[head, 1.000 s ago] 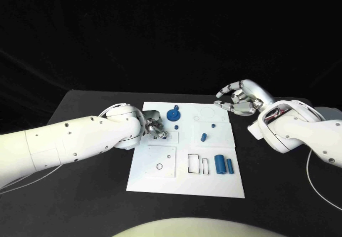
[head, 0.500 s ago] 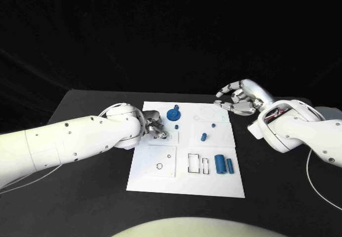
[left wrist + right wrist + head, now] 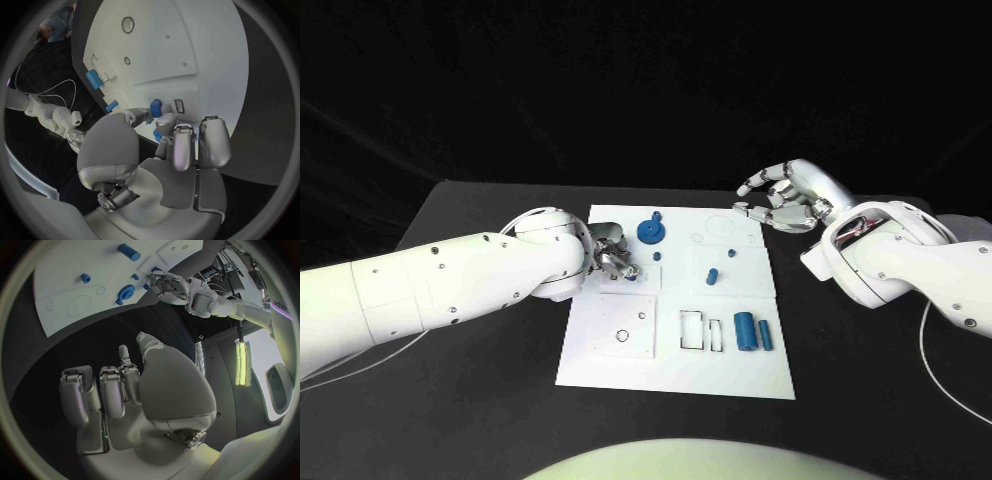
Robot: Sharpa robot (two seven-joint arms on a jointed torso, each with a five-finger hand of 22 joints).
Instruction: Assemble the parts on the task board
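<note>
Table (image 3: 473, 210): black, and it is carrying the task board in its middle, right in front of me.
Task board (image 3: 675, 370): white plate, lying flat between my two arms; outlines and small holes are showing on its near half.
Left hand (image 3: 615, 258): I am reaching over the board's left edge, fingers curling down around a small blue part (image 3: 155, 106). My wrist view is showing fingertips (image 3: 164, 120) touching blue pieces on the board, but I cannot tell whether I am truly gripping one.
Right hand (image 3: 783, 200): I am hovering above the board's far right corner, fingers bent and spread, grasping nothing.
Blue gear (image 3: 651, 233): sitting on the far part of the board, just beside my left hand, well apart from my right.
Blue cylinder (image 3: 746, 333): lying on the board's near right side, next to a thinner blue cylinder (image 3: 766, 333), away from both hands.
Small blue peg (image 3: 711, 277): resting mid-board, between my hands, touching neither.
</note>
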